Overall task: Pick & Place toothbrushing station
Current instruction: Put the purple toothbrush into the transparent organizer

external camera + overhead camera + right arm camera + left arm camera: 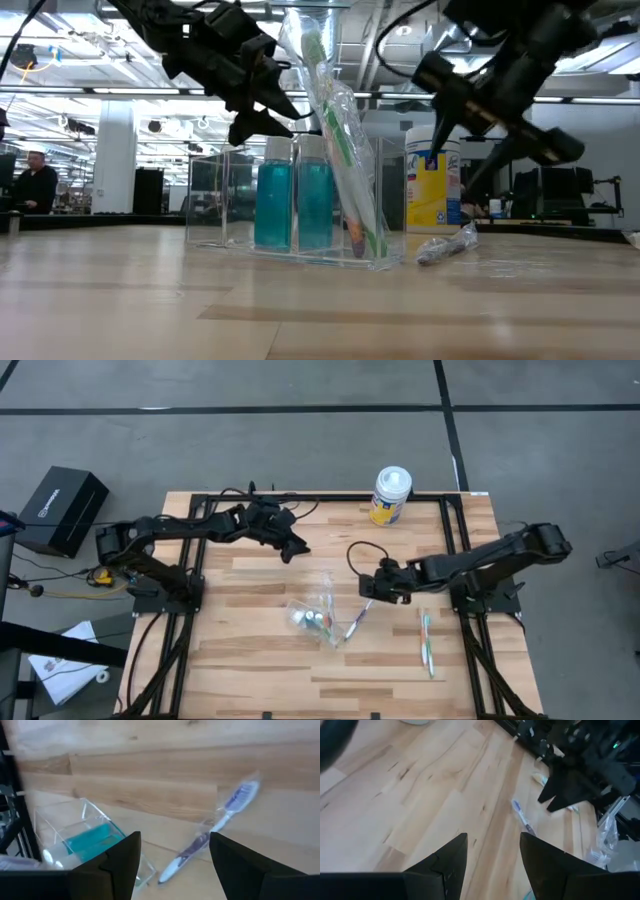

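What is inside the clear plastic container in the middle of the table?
Inside the clear container stand two teal bottles, and a wrapped green toothbrush leans in it. The orange lower part is blurred by plastic, so whether there are more brushes cannot be told.

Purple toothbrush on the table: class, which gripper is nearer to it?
Right. The right gripper hovers open just above the purple toothbrush; the left gripper is open, farther off toward the table's back.

A large lab hall: exposed ceiling ducts (90, 60), concrete floor (300, 450), arms mounted on a wooden table (260, 670).
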`<state>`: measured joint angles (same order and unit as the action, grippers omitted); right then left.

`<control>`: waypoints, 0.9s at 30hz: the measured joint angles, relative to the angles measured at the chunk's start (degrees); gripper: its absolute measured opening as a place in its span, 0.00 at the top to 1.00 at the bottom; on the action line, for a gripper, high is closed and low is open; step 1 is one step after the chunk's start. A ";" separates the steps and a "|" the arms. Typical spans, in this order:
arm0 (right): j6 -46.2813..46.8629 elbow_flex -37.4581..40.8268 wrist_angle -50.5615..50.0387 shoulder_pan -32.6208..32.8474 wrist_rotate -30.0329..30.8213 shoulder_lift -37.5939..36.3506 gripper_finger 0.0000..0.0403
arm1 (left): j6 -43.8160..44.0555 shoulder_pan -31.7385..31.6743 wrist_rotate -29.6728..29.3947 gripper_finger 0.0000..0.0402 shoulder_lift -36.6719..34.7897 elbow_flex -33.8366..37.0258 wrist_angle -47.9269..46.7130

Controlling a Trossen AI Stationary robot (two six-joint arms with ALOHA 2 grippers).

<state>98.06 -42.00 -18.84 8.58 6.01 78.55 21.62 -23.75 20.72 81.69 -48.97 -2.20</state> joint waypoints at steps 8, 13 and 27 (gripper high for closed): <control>3.52 0.06 5.31 0.02 -6.31 8.40 0.44 | -2.11 -2.68 1.73 0.56 0.00 0.00 -0.29; 4.98 0.04 5.67 -0.02 -7.87 9.90 0.44 | -3.68 -3.85 3.67 0.56 -0.02 0.00 -0.33; 4.27 0.07 3.03 -5.39 -9.24 9.90 0.55 | -5.32 -5.66 3.79 0.56 -0.02 0.00 -0.37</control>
<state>102.33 -41.93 -15.81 3.19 -3.22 88.44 16.29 -29.41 24.51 81.67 -48.97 -2.57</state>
